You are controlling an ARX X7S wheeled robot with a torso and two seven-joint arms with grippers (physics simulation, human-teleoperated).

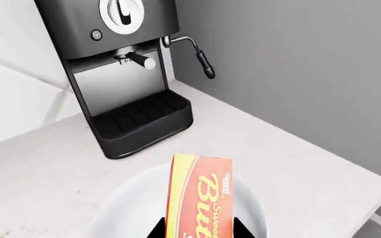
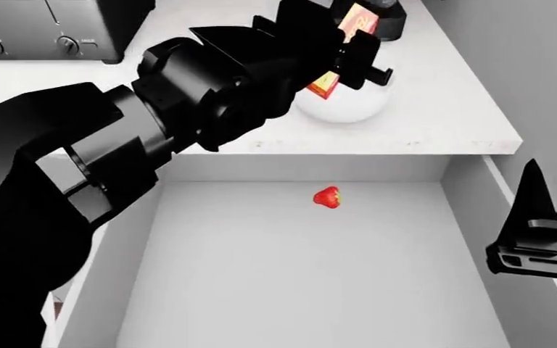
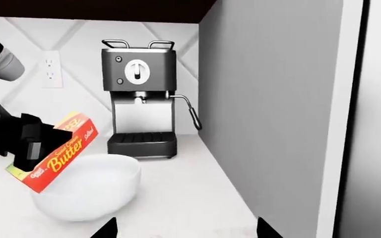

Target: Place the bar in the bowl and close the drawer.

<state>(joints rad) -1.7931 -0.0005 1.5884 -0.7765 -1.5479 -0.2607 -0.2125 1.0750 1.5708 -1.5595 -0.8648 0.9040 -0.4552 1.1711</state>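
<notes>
Left jaws clamping bar (image 3: pixel 57 152) over bowl (image 3: pixel 91 193), right jaws spread, drawer (image 2: pixel 289 290) front cut off

Head view: left tool (image 2: pixel 356 54) hid only the middle of the bar (image 2: pixel 357 19) and part of the bowl (image 2: pixel 347 107); the coffee machine (image 2: pixel 391 18) and drawer (image 2: pixel 278 290) were cropped by the frame.

Black coffee machine (image 3: pixel 139 101): upright at counter (image 2: pixel 434 109) back right corner, against wall. Toaster (image 2: pixel 46 29): counter back left. Strawberry (image 2: pixel 327 197): below front edge.
</notes>
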